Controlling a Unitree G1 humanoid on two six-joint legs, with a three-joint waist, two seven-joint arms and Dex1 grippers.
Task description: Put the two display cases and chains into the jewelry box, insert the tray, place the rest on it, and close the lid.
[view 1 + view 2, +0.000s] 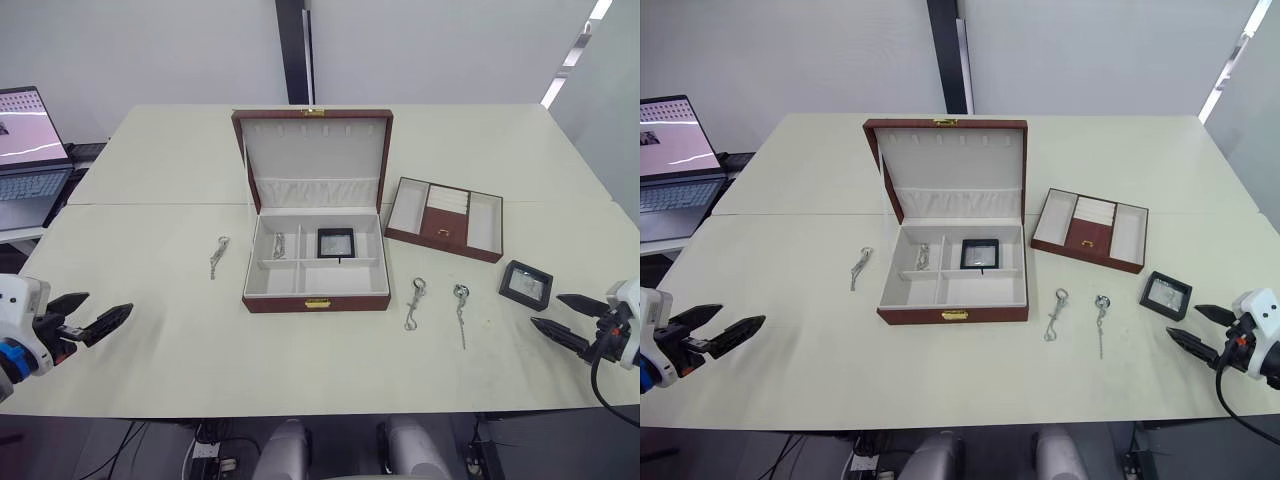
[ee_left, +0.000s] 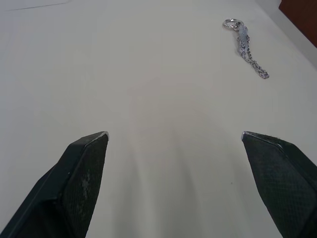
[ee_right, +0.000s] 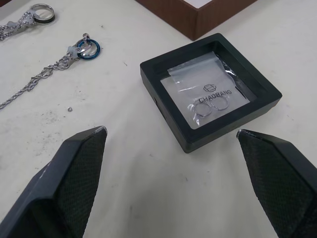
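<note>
Pale cream table (image 1: 150, 330) filled most of scene; seam ran across it. Plain light grey wall (image 1: 150, 50) stood behind. Dark vertical strip (image 1: 293, 50) ran down wall above table's far edge. Bright ceiling light strip (image 1: 575, 50) slanted at upper right. Open laptop (image 1: 28, 150) with lit screen sat on separate surface beyond table's left end. Cables (image 1: 215, 445) lay on dark floor under near edge.
</note>
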